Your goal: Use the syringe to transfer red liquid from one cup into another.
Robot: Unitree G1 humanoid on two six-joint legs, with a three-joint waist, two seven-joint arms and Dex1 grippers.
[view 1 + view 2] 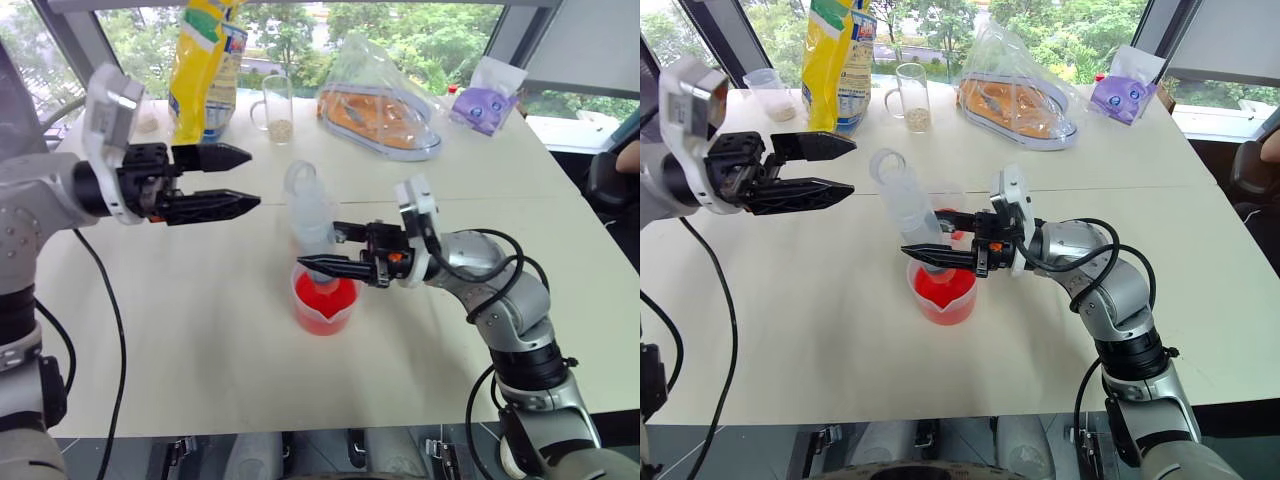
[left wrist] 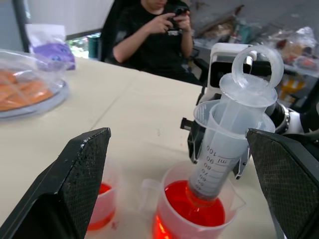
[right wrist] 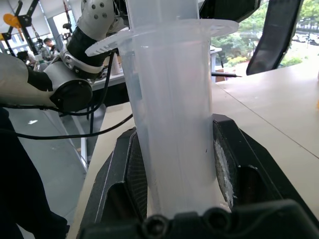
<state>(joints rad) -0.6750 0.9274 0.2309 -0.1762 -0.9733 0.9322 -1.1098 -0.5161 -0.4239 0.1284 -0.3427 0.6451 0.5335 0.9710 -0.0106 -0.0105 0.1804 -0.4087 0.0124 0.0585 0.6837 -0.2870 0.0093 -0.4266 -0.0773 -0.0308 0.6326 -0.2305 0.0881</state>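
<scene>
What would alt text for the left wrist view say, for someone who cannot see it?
A large clear plastic syringe stands with its tip in a wide clear beaker of bright red liquid, framed by the left gripper's open black fingers. A smaller clear cup sits beside it; a person sits beyond the pale table.

Head stereo pair: high, looking forward and down over counter (image 1: 200, 340); both eyes share same scene, left hand (image 1: 235, 181) and right hand (image 1: 318, 262) facing each other. Left wrist view: looks level along own fingers (image 2: 75, 179) across counter, close on syringe (image 2: 227, 144), right hand behind it. Right wrist view: very near, syringe barrel (image 3: 172, 124) between own pads, left hand beyond. Wrist views share syringe with head pair.
</scene>
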